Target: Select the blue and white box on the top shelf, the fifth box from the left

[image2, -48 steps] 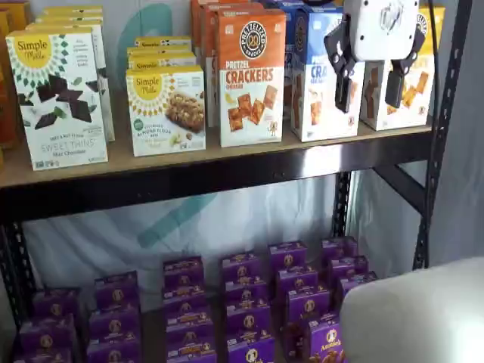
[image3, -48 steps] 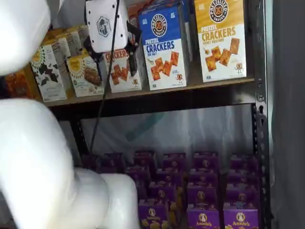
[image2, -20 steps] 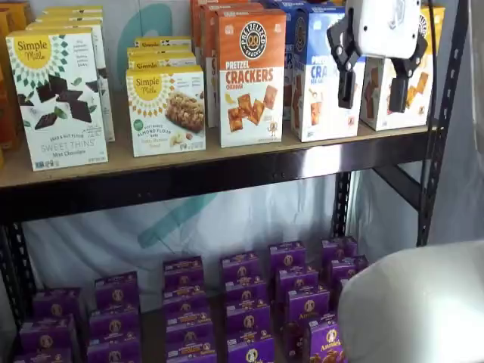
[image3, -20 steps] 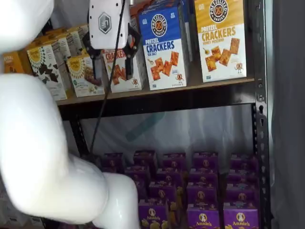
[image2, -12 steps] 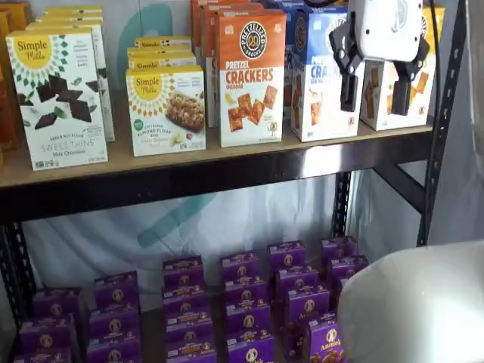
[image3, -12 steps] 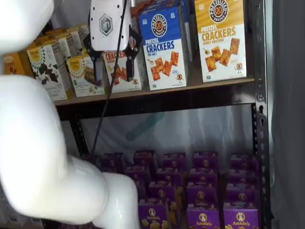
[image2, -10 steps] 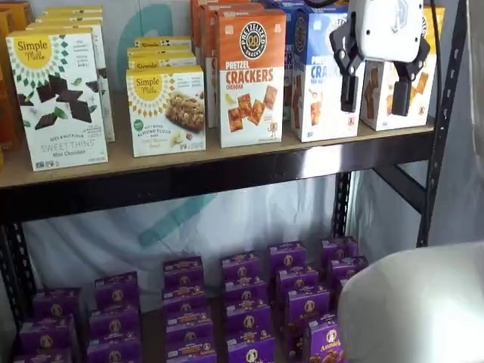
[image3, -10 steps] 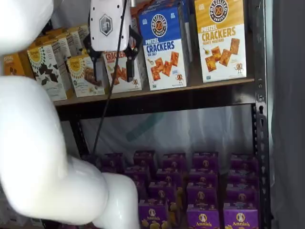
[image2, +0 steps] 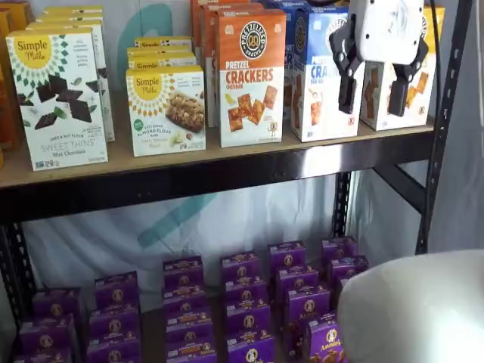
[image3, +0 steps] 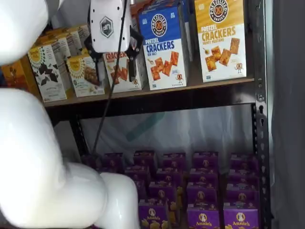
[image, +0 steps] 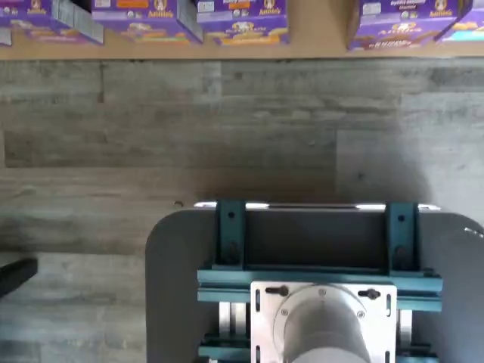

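Observation:
The blue and white box [image2: 316, 79] [image3: 164, 45] stands upright on the top shelf [image2: 227, 172] [image3: 157, 101], between an orange-and-white box and a yellow-and-white one. My gripper [image2: 373, 92] [image3: 114, 67] hangs in front of the shelf with its white body up high and a plain gap between its two black fingers. It is open and holds nothing. In a shelf view one finger [image2: 347, 91] overlaps the box's right edge, and the other lies over the yellow-and-white box. The wrist view shows floor and a dark mount with teal brackets, no fingers.
An orange cheddar box [image2: 251, 76] stands left of the blue one, a yellow-and-white box [image3: 221, 38] to its right. Simple Mills boxes [image2: 60, 98] fill the shelf's left. Purple boxes [image2: 242, 302] cover the lower level. A black upright [image2: 442, 128] and the bulky white arm [image3: 38, 157] stand nearby.
The gripper has drifted slightly right since the earliest frames, barely moving over the last half second. Its fingers keep the same gap.

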Controlling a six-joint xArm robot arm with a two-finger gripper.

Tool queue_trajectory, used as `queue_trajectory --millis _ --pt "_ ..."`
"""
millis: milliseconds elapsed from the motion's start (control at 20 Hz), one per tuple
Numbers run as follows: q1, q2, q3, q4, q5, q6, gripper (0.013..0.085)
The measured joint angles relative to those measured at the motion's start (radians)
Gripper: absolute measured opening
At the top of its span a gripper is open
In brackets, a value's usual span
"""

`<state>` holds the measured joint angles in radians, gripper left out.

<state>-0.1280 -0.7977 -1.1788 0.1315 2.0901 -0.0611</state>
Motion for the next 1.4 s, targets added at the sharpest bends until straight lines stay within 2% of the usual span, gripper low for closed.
queue_trajectory --millis 250,550,1100,1400 --pt "0.003 -0.035 0.036 -0.001 -0.06 -0.003 0.085" --pt "0.026 -0.061 0.062 -0.011 -0.117 0.01 0.085" --pt "0.055 -0.054 0.067 -0.024 -0.129 0.034 0.085" --pt "0.07 -0.032 0.055 -0.035 -0.096 0.046 0.085"
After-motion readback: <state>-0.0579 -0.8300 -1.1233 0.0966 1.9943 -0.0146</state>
